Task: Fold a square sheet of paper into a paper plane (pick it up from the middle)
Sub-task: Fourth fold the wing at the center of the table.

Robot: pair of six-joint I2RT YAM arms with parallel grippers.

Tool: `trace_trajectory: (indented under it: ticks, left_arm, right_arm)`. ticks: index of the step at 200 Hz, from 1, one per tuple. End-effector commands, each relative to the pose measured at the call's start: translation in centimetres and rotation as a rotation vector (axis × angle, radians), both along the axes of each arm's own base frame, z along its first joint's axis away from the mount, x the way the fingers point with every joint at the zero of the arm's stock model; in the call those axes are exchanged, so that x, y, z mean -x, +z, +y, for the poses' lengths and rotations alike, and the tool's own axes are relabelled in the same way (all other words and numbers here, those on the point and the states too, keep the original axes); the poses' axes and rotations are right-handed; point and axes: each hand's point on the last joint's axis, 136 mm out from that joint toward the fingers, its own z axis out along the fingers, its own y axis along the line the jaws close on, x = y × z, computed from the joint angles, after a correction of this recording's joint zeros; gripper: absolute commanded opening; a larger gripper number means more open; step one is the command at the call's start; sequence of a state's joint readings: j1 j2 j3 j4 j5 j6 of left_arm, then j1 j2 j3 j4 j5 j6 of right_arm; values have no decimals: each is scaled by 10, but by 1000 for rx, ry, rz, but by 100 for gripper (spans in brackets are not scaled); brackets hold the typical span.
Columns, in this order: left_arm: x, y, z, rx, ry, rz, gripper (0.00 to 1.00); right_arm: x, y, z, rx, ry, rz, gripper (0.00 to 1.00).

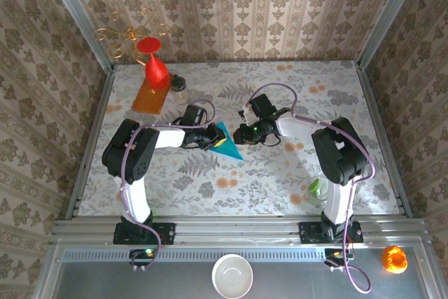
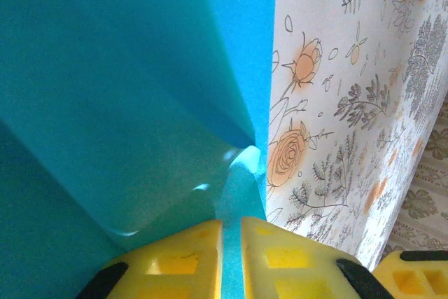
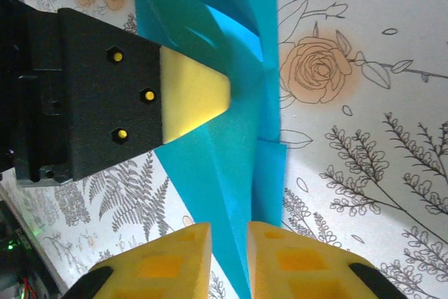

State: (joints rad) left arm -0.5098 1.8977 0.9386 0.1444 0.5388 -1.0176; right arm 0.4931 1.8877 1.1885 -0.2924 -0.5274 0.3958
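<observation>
Partly folded teal paper (image 1: 228, 144) is noted at mid-counter (image 1: 301, 96), between the two arms. Left fingers (image 2: 214, 241) are slightly open at the paper. Right fingers (image 3: 201, 244) are partly open just beside the paper on the opposite side.

The teal paper (image 1: 227, 146), a pointed wedge, sits at centre frame, tip toward lower right; left gripper (image 1: 214, 139) touches its left side; right gripper (image 1: 239, 134) just beside its right; red vase (image 1: 155, 66) upper left.
</observation>
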Motion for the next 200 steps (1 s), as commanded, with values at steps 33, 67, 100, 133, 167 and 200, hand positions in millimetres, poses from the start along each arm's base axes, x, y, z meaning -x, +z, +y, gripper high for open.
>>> trace_trajectory:
  ticks: [33,67,100,133,167,200]
  left_arm:
    - [19,-33,14,-102,-5,101,16]
    - [19,-33,14,-106,-2,102,15]
    - [19,-33,14,-106,-1,105,14]
    - [20,-34,14,-109,-2,108,14]
    - [21,-37,16,-112,1,114,13]
    - [22,-38,17,-118,1,120,12]
  right_arm:
    - [19,0,35,-56,119,52,12]
    - [16,-16,38,-32,113,83,8]
    - [15,-31,31,17,98,96,7]
    - [16,-40,26,44,84,112,7]
    - [17,-45,23,48,67,132,8]
    - [15,-40,22,18,53,128,8]
